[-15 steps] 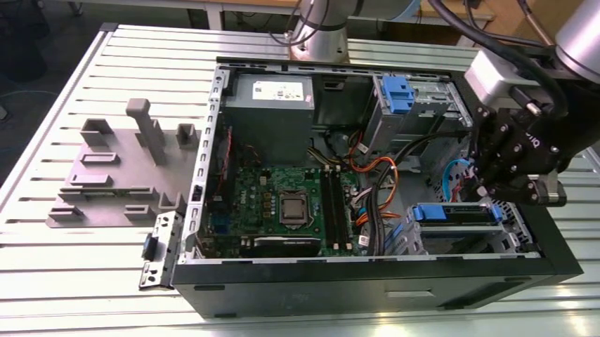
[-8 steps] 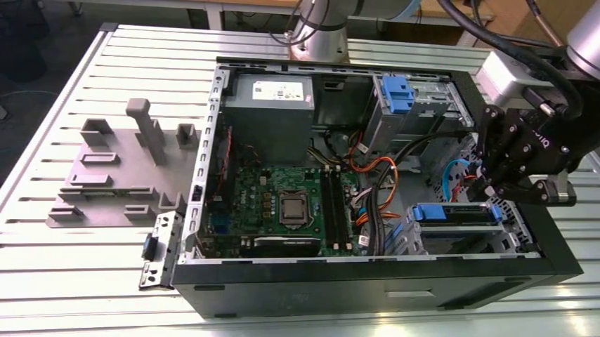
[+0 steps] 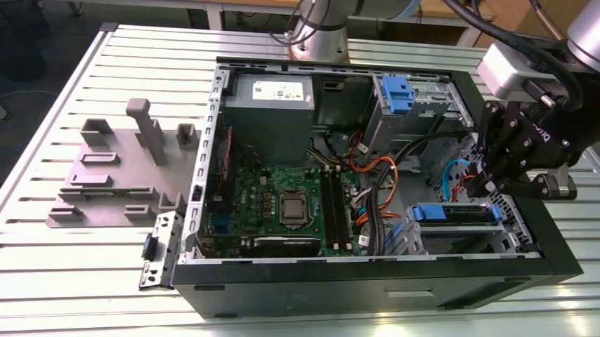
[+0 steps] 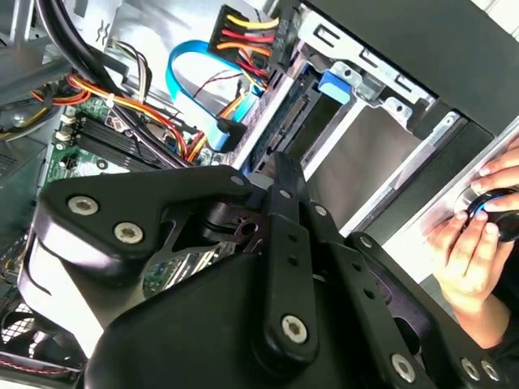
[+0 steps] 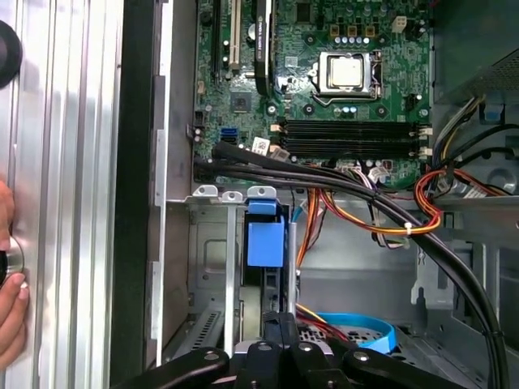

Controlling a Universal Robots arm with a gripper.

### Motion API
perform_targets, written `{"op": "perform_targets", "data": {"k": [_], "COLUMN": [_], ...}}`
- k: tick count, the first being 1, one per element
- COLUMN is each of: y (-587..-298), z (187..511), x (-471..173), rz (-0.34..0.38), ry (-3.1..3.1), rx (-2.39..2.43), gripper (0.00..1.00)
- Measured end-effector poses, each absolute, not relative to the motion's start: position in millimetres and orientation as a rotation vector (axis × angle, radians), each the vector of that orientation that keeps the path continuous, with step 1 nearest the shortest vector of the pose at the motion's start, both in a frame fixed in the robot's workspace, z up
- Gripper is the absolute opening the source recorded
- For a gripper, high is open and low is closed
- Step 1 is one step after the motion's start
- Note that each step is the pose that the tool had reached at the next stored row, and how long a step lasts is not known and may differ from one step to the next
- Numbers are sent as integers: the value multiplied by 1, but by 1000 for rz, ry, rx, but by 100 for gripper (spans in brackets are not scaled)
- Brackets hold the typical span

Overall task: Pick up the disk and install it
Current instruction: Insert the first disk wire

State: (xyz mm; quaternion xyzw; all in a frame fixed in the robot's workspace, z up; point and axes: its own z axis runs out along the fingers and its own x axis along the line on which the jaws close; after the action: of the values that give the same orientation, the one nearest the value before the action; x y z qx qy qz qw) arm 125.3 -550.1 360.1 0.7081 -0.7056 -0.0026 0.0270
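Observation:
The disk (image 3: 457, 213), silver with a blue carrier frame, lies in the drive bay at the near corner of the open computer case (image 3: 375, 270), on the exterior view's right. In the first wrist view its blue carrier tab (image 5: 266, 241) stands in the bay slot. The second wrist view catches a blue corner of the disk (image 4: 336, 85). My gripper (image 3: 485, 188) hangs just above the disk's end towards the exterior view's right. Its fingers (image 5: 272, 332) are pressed together with nothing seen between them. The black gripper (image 4: 280, 162) points at the bay.
Orange, black and blue cables (image 3: 375, 175) run beside the bay, over the motherboard (image 3: 281, 196). A grey power supply box (image 3: 270, 105) and an upper cage with a blue latch (image 3: 398, 95) sit at the back. A grey fixture (image 3: 122, 168) lies outside. A person's hand (image 4: 478, 235) rests beside the case.

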Motion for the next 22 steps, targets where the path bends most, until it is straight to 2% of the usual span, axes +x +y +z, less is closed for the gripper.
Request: {"op": "perform_targets", "data": {"k": [17,18,19,20,22], "y": [-541,-540,-539,-539,-538], "z": [360,360,360,360,360], "x": [142,143,144,144,146], "rz": [1,2,3,4,7], "ry": [-2168,-2167,-2167,-2166,-2164], "rx": [2175,2175,2174,2173,2172], "gripper": [11,17,17,24,24]}}
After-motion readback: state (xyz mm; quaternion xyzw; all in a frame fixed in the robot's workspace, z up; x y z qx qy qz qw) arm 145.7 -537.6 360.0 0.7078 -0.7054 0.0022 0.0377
